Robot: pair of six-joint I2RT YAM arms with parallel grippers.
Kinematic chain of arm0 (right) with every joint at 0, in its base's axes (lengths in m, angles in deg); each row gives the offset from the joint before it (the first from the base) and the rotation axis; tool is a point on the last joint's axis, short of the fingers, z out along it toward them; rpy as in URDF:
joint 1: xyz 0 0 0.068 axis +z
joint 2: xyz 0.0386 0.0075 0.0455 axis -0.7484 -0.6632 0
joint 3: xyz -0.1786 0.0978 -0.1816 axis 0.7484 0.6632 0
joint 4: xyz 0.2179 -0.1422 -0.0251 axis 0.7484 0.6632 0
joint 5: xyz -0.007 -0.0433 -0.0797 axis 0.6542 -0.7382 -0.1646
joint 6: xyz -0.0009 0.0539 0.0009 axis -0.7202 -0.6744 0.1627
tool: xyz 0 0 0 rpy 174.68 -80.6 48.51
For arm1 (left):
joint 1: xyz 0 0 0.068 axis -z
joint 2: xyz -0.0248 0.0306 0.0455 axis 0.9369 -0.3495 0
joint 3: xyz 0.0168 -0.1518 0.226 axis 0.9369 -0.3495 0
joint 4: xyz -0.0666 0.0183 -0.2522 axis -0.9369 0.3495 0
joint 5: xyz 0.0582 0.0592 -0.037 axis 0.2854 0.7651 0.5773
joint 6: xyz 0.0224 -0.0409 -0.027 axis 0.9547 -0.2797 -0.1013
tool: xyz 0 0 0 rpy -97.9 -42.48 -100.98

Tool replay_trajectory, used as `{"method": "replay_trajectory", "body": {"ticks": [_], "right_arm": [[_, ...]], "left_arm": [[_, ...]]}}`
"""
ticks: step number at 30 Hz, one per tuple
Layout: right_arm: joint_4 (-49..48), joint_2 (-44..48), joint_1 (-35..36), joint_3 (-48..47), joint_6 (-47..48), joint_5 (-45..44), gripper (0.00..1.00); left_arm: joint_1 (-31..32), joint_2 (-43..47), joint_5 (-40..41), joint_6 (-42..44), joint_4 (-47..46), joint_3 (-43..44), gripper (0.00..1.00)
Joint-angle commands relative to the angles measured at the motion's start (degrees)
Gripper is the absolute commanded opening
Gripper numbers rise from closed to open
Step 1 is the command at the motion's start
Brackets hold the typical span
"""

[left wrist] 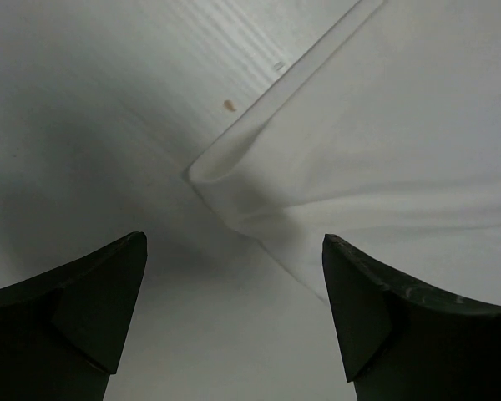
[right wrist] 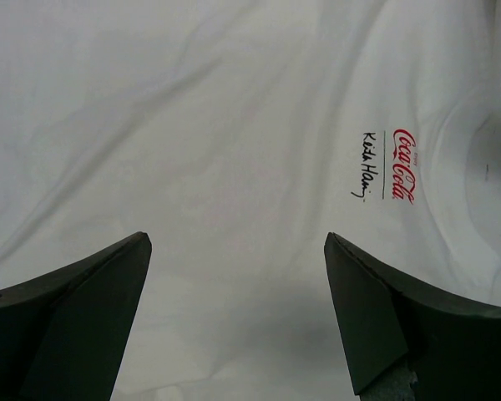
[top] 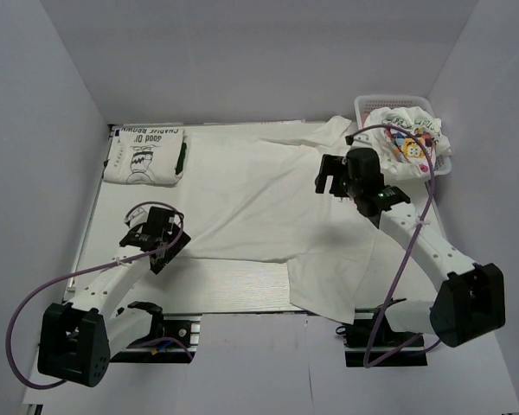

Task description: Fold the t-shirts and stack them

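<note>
A white t-shirt (top: pixel 259 194) lies spread across the middle of the table, one part hanging over the near edge. Its small red logo (right wrist: pixel 403 164) shows in the right wrist view. My right gripper (top: pixel 331 177) hovers open over the shirt's right side (right wrist: pixel 234 125), with nothing between its fingers. My left gripper (top: pixel 156 235) is open above bare table beside the shirt's near-left corner (left wrist: pixel 234 167), not touching it. A folded t-shirt with green-black lettering (top: pixel 145 156) rests at the back left. A crumpled t-shirt with a colourful print (top: pixel 406 143) sits in the basket.
The white mesh basket (top: pixel 398 98) stands at the back right corner, close behind my right arm. Grey walls enclose the table on three sides. A strip of pale wooden table (top: pixel 233 285) shows near the front edge, and more of the table (left wrist: pixel 108 100) shows under my left gripper.
</note>
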Motion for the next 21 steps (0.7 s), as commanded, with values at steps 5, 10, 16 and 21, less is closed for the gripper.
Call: {"method": "replay_trajectory", "body": {"ticks": [5, 10, 16, 21], "right_arm": [[4.27, 6.46, 1.62, 3.35, -6.67, -4.47, 0.90], [14.46, 8.31, 4.51, 6.24, -8.70, -7.82, 0.90], [26.40, 7.96, 12.42, 9.50, -8.08, -7.03, 0.90], [33.36, 6.56, 20.77, 11.70, -10.62, -3.97, 0.90]], "left_arm": [[-0.47, -1.18, -3.19, -3.38, -3.78, -4.25, 0.80], [-0.47, -3.11, -0.47, -3.38, -4.84, -5.31, 0.56], [-0.47, -5.13, -0.47, -2.33, -7.04, -6.54, 0.52], [-0.47, -5.67, 0.59, -2.33, -8.27, -6.01, 0.47]]}}
